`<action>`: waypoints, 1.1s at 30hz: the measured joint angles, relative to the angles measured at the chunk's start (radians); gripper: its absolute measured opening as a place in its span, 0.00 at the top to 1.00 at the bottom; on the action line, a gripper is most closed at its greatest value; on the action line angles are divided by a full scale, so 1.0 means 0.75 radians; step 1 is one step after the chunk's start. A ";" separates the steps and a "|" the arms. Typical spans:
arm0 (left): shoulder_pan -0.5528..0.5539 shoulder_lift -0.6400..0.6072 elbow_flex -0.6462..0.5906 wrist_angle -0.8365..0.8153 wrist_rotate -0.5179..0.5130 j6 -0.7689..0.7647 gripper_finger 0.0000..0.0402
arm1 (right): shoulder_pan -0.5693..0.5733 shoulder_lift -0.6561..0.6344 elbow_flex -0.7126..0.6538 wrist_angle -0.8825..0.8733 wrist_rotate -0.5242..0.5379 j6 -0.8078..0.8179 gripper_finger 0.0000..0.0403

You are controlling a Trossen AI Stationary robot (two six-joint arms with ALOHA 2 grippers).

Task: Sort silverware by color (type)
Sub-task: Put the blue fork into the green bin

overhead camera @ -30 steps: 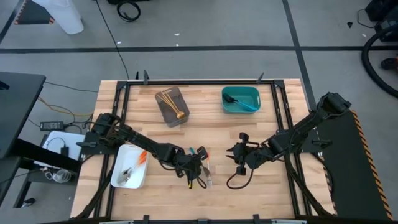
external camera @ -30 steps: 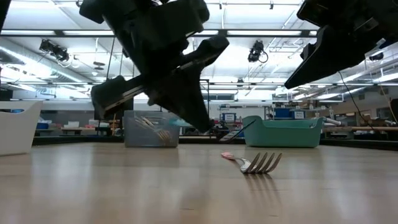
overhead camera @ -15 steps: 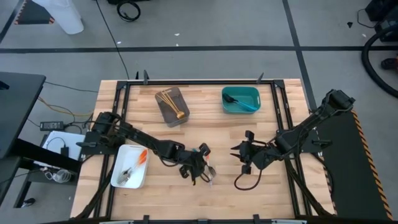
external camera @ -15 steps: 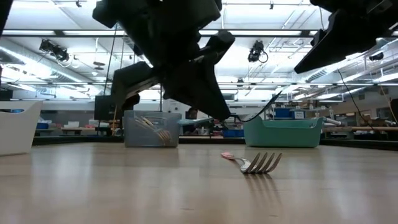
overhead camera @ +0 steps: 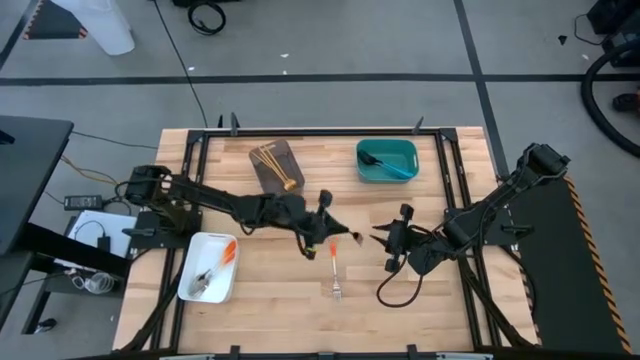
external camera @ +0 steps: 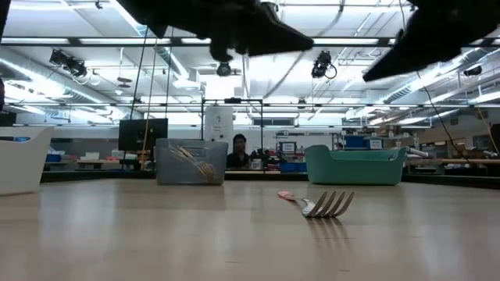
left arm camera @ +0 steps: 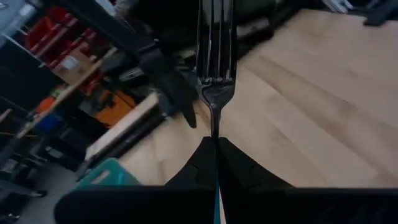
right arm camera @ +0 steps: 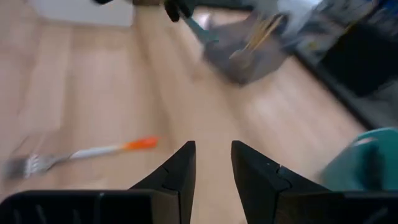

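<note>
My left gripper (overhead camera: 328, 230) is over the table's middle, shut on a blue-handled fork (left arm camera: 214, 93) whose tines point away from the wrist. An orange-handled fork (overhead camera: 335, 272) lies flat on the table just near of it and also shows in the low view (external camera: 320, 204) and the right wrist view (right arm camera: 93, 152). My right gripper (overhead camera: 392, 245) is open and empty, right of the orange fork, clear of the table. The grey tray (overhead camera: 277, 170) holds gold forks, the teal tray (overhead camera: 387, 160) holds blue forks, and the white tray (overhead camera: 210, 268) holds orange-handled silverware. My left gripper pinches the fork between its two fingers (left arm camera: 239, 165) at the thin neck just behind the tines (left arm camera: 215, 134). The fingers lie along the fork, and the blue handle runs back between them. The fork is lifted clear of the table, its tines sticking out ahead of the fingertips.
The grey tray (external camera: 190, 161) and the teal tray (external camera: 355, 164) stand at the far side, the white tray (external camera: 23, 160) at the near left. A black frame (overhead camera: 440, 190) runs along the table's edges. A person (external camera: 237, 148) is in the room behind.
My left gripper has risen from the table and gone toward the far edge, carrying the blue-handled fork up clear of the wood. The orange-handled fork has stayed where it lay.
</note>
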 joint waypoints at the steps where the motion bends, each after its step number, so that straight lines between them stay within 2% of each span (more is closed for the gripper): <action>1: 0.008 -0.011 -0.005 0.024 0.001 -0.007 0.98 | 0.001 0.000 0.000 0.022 0.043 -0.017 0.72; 7: 0.021 -0.001 -0.002 0.316 -0.001 -0.019 0.98 | -0.017 0.001 0.000 0.222 0.193 -0.197 0.70; 14: 0.017 0.002 -0.002 0.532 -0.101 -0.038 0.98 | -0.066 0.004 0.000 0.553 0.328 -0.391 0.61; 20: 0.017 0.002 -0.002 0.712 -0.216 -0.042 0.98 | -0.117 0.089 0.000 0.936 0.429 -0.794 0.56; 27: 0.017 0.007 -0.002 0.782 -0.282 -0.095 0.98 | -0.184 0.245 0.000 1.484 0.436 -1.300 0.56; 33: 0.017 0.007 -0.002 0.841 -0.332 -0.118 0.98 | -0.203 0.294 0.000 1.750 0.362 -1.501 0.56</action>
